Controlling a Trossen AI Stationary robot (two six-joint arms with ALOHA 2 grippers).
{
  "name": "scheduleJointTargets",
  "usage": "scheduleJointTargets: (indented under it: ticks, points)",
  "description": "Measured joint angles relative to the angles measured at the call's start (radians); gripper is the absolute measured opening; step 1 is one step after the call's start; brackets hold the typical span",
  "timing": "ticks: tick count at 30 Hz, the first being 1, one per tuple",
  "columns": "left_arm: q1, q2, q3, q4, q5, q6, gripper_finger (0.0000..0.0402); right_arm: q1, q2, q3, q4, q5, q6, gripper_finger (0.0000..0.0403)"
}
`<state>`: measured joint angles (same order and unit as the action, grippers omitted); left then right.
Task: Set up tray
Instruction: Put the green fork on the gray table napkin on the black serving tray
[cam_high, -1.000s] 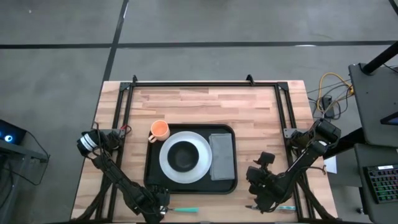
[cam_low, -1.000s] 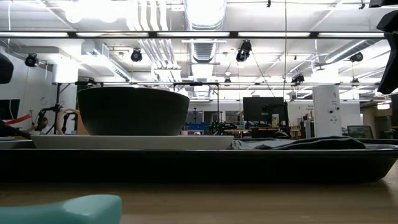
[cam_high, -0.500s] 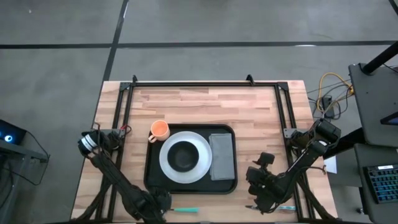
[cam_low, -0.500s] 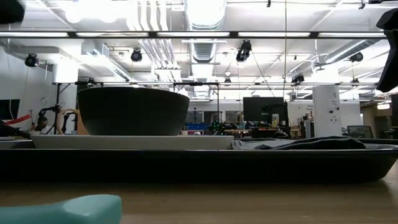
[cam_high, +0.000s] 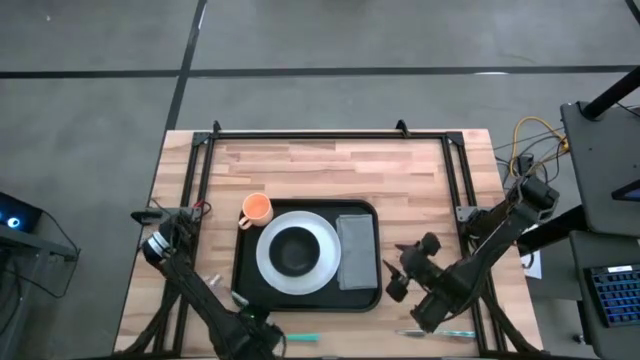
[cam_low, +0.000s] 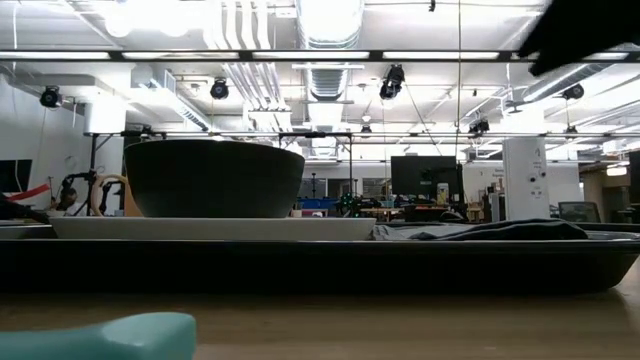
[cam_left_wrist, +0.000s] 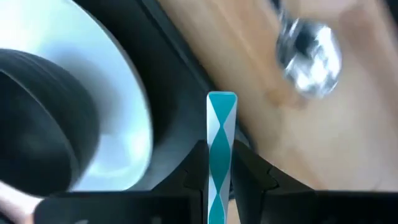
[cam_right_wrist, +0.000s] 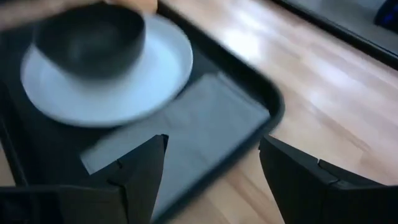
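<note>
The black tray (cam_high: 248, 290) lies mid-table and carries a white plate (cam_high: 270, 262) with a black bowl (cam_high: 293, 250) on it. A grey napkin (cam_high: 357, 250) lies flat in the tray's right part. An orange cup (cam_high: 257, 208) stands in the tray's far-left corner. A teal-handled utensil (cam_high: 302, 338) lies along the near edge. My left gripper (cam_high: 255, 335) is above its left end, shut on another utensil. My right gripper (cam_high: 395, 272) hangs open beside the tray's right rim, above its near-right corner (cam_right_wrist: 217, 180). My left gripper pinches this other utensil's teal-and-white handle (cam_left_wrist: 221, 134) between its two fingers (cam_left_wrist: 194, 171). The handle runs along the fingers and sticks out past their tips toward the table's far left. In the low view the lying utensil's handle (cam_low: 100, 338) sits at table level.
A second teal-handled utensil (cam_high: 445, 333) lies near the table's near-right corner, and a blurred shiny metal piece (cam_left_wrist: 308, 53) shows on the wood beyond my left fingers. Bare wood lies beyond the tray's far rim and to its right. A black frame (cam_high: 320, 133) borders the table.
My right gripper has moved from the near-right corner toward the tray's right rim, and now shows higher in the low view. My left arm has swung at its base, and its gripper has risen and turned. The teal handle on the table has stayed where it was.
</note>
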<state>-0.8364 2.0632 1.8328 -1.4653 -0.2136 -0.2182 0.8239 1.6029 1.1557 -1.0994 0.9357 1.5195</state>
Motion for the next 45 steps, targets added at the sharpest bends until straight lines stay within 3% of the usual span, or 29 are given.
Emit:
scheduleJointTargets:
  ticks: [3, 7, 12, 20, 24, 32, 39, 45]
  points:
    - [0.026, 0.04, 0.053, -0.097, 0.001, 0.126, 0.0025, -0.023, -0.035, 0.0, 0.017, 0.061, 0.004, 0.0249]
    - [0.087, 0.049, 0.065, -0.105, -0.001, 0.268, 0.0025, -0.07, -0.052, 0.0, 0.019, 0.14, 0.024, 0.0249]
    - [0.18, 0.049, 0.066, -0.107, -0.006, 0.289, 0.0025, -0.173, -0.051, 0.0, 0.033, 0.148, -0.024, 0.0249]
    - [0.254, 0.05, 0.097, -0.07, -0.186, 0.418, 0.0025, -0.291, -0.046, -0.004, 0.229, 0.201, -0.351, 0.0249]
    - [0.286, 0.049, 0.199, -0.057, -0.263, 0.457, 0.0025, -0.292, -0.046, -0.024, 0.329, 0.258, -0.498, 0.0249]
    - [0.322, 0.047, 0.523, -0.102, -0.296, 0.549, 0.0025, -0.288, -0.046, -0.093, 0.343, 0.273, -0.43, 0.0249]
    - [0.333, -0.09, 0.408, 0.117, -0.323, 0.715, 0.0025, -0.275, -0.046, -0.162, 0.505, 0.312, -0.375, 0.0249]
    - [0.317, -0.12, 0.348, 0.266, -0.344, 0.955, 0.0025, -0.259, -0.046, -0.208, 0.675, 0.35, -0.276, 0.0249]
